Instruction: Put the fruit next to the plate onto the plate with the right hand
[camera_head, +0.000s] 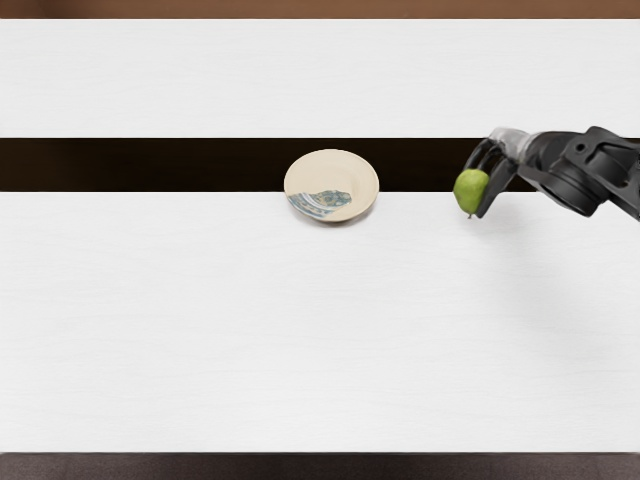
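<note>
1. The right arm (590, 175) is cut off by the picture's right edge, so only its forearm and wrist show.
2. The right hand (505, 160) is seen side-on. Its dark fingers (497, 190) curl around the pear (471, 190) from the 3 o'clock side and grip it. How many fingers touch the fruit is hard to make out, because they overlap each other.
3. The far side of the pear is hidden by the hand. Its narrow end points toward 6 o'clock. Whether it hangs clear of the table (300, 330) or just touches it cannot be told.
4. The pear sits at 3 o'clock from the plate (330, 168), well apart from it and level with the table's far edge.
5. The plate lies at the far edge of the table. It is cream with a blue-grey pattern toward its 6 o'clock rim, and nothing lies on it.
6. At 12 o'clock from the plate runs a dark gap (150, 165), with a second white surface (300, 80) beyond it.
7. Between pear and plate the tabletop is bare.
</note>
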